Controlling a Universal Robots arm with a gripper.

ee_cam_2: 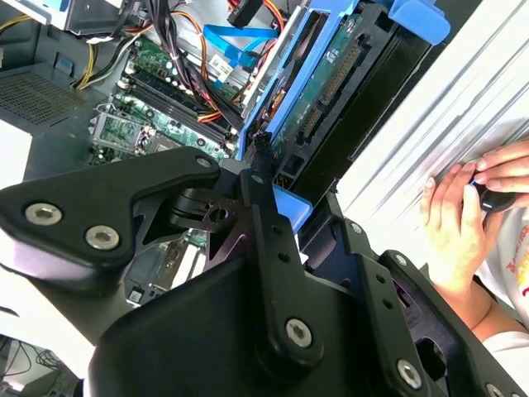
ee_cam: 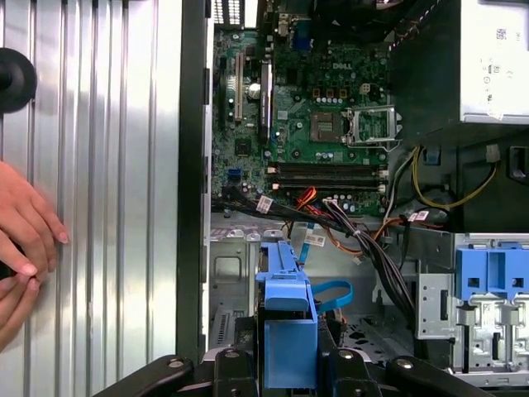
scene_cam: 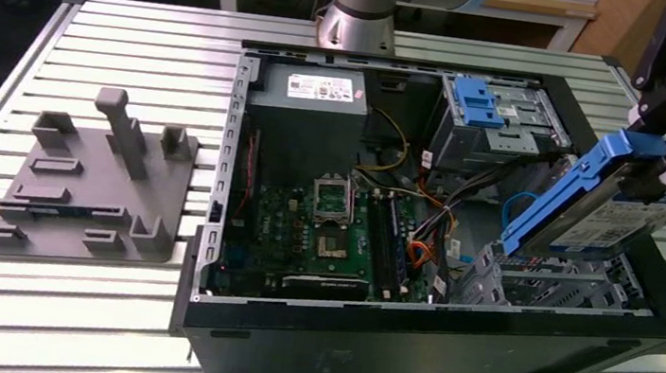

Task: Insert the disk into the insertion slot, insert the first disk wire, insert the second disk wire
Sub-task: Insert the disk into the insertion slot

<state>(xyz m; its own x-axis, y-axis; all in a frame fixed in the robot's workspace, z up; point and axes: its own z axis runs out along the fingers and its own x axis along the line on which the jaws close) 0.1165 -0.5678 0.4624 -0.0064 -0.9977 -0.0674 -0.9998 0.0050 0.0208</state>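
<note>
Gripper (scene_cam: pixel 656 160) part closed on upper end of the disk (scene_cam: pixel 599 222). Disk hung tilted, long axis sloping down toward the insertion slot (scene_cam: pixel 557 281) just beneath. Lower end near slot's open top, contact unclear. Not seated.

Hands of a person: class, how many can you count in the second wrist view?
2. An open hand rests on the slatted table beside the computer case; a curled hand next to it grips a small dark object.
</note>
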